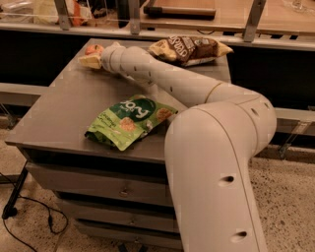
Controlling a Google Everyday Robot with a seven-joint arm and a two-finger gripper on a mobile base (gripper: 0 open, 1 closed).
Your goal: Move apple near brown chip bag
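The apple (93, 49), small and red-orange, sits at the far left back corner of the grey table (59, 113). My gripper (92, 57) is right at the apple, with its cream-coloured end just below and beside it; the wrist hides the apple's right side. The brown chip bag (189, 49), crinkled with cream ends and white lettering, lies at the back right of the table, about an arm's width to the right of the apple. My white arm (167, 83) stretches across the table from the lower right.
A green chip bag (129, 120) lies near the table's front edge, beside my arm. The table is a cabinet with drawers (98, 184). A counter with metal posts (133, 15) runs behind it. A black cable (29, 216) lies on the floor at left.
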